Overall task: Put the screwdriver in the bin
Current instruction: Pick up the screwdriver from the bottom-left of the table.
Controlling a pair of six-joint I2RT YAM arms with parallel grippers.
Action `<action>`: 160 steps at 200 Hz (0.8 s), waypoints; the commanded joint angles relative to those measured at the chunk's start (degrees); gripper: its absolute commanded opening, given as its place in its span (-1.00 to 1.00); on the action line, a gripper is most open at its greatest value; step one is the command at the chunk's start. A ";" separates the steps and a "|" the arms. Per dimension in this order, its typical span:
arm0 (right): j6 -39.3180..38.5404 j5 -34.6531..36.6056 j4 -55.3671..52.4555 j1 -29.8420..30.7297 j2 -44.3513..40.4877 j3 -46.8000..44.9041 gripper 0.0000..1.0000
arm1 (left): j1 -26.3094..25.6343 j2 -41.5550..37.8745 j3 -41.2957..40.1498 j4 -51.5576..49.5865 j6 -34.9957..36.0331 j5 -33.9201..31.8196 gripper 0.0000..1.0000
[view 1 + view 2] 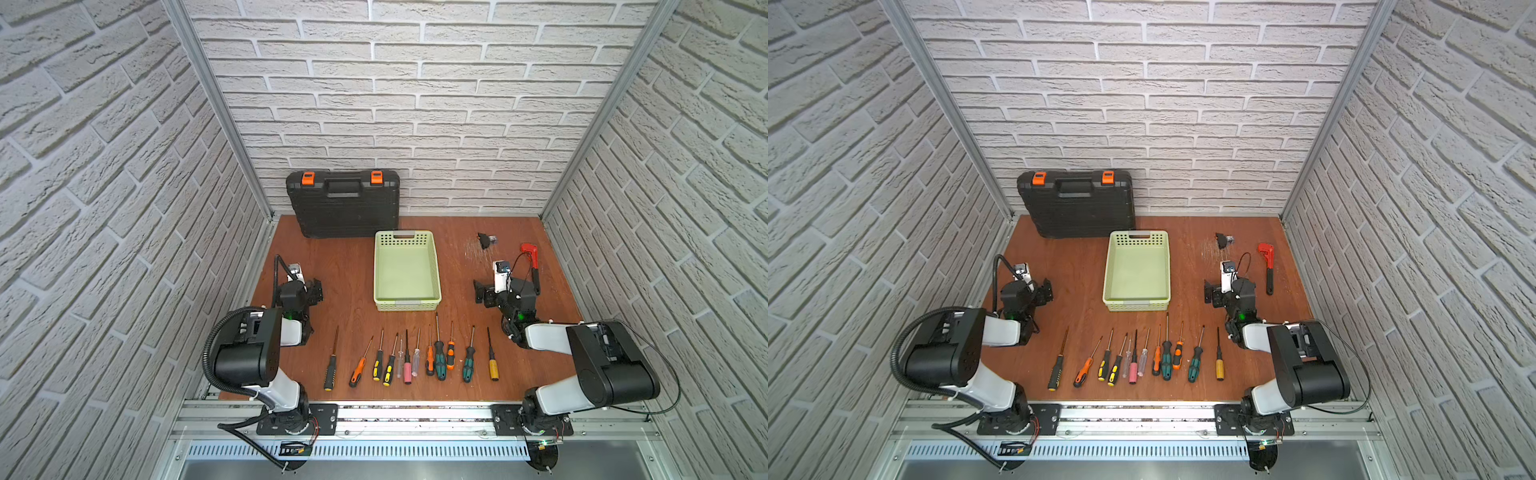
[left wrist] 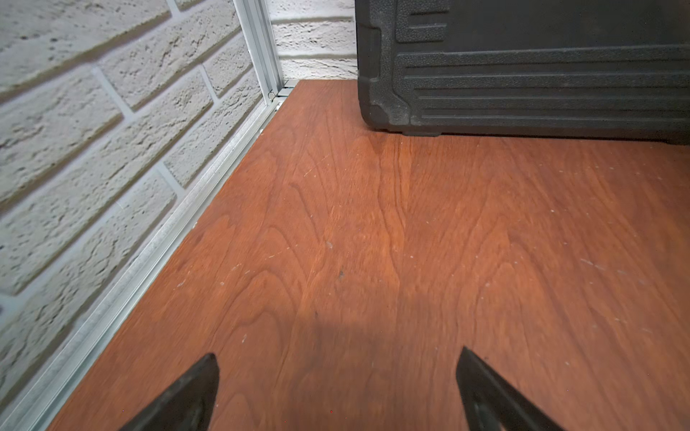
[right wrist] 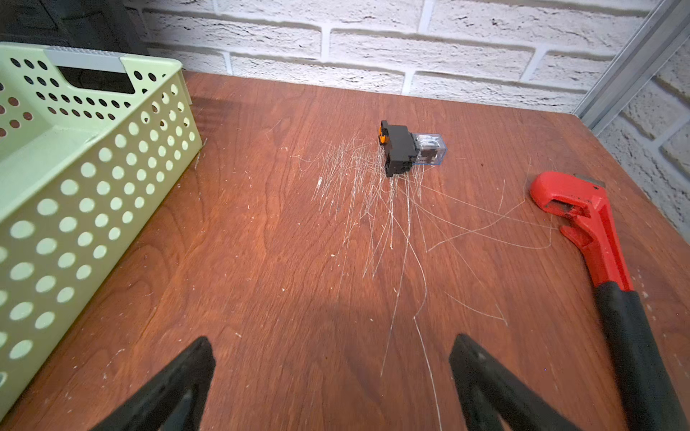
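Progress is nil as far as the views show: the bin (image 1: 406, 270) sits empty in the middle of the table (image 1: 353, 266), in front of the case (image 1: 343, 203), and no screwdriver has been lifted. The screwdrivers (image 1: 439, 363) lie flat in a row along the near edge of the table, between the two arm bases and just short of the bin's near wall. The left gripper (image 2: 338, 358) is spread wide over bare wood with nothing between its jaws, off to the left of the bin. The right gripper (image 3: 332, 339) is likewise agape and empty, to the right of the bin with the wrench (image 3: 597, 239) further to its right. Everything is left to do: pick one tool, grasp it, carry it over the rim and let go. Each screwdriver's long axis runs roughly near to far, handle toward the robot and tip toward the bin and back wall. The orange-handled one (image 1: 357, 371) leans, its tip angled to the robot's right.
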 commanded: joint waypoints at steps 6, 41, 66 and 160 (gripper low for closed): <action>0.38 0.19 1.28 -0.13 -0.79 0.28 0.98 | 0.15 -0.41 0.78 3.30 -0.45 0.18 0.96; 0.42 0.25 1.28 -0.16 -0.79 0.26 0.98 | 0.26 -0.39 0.82 3.06 -0.51 0.30 0.96; 0.34 0.23 1.36 -0.17 -0.79 0.27 0.98 | 0.23 -0.41 0.82 3.16 -0.51 0.18 0.96; 0.51 -0.28 1.36 -0.52 -0.70 0.28 0.98 | 0.38 -0.43 0.82 3.08 -0.62 0.65 0.96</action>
